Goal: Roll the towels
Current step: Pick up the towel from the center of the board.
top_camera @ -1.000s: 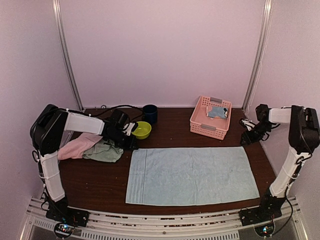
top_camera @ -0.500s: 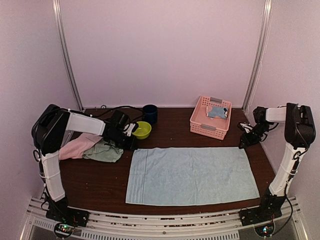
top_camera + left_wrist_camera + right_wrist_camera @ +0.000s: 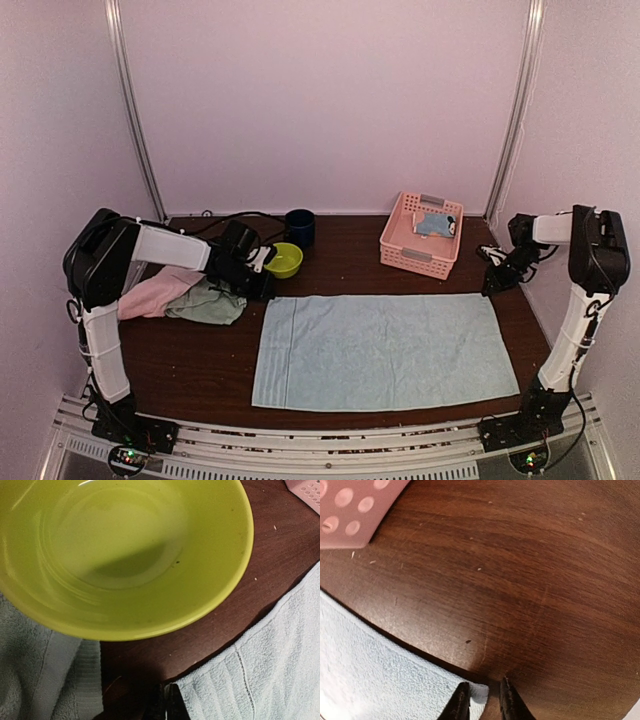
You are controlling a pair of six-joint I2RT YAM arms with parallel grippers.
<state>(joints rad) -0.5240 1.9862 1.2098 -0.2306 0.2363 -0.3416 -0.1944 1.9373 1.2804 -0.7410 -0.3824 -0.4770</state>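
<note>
A plain pale blue towel [image 3: 380, 350] lies spread flat in the middle of the table. My left gripper [image 3: 167, 702] is at its far left corner, jaws pressed together on the corner's edge [image 3: 210, 690]. My right gripper [image 3: 483, 686] is at the far right corner [image 3: 485, 692], jaws a little apart, with the corner tip between them against the left finger. A mint green towel [image 3: 207, 303] and a pink towel [image 3: 155, 293] lie bunched at the left. A blue patterned towel [image 3: 435, 224] sits in the basket.
A lime-green bowl [image 3: 125, 555] stands just beyond my left gripper, close to the towel's corner. A dark blue cup [image 3: 299, 228] is behind it. The pink lattice basket [image 3: 405, 250] stands at the back right, its corner [image 3: 350, 510] near my right gripper.
My left jaws have closed at the towel's far left corner. My right arm has drawn in slightly to the far right corner and its jaws have narrowed around it.
</note>
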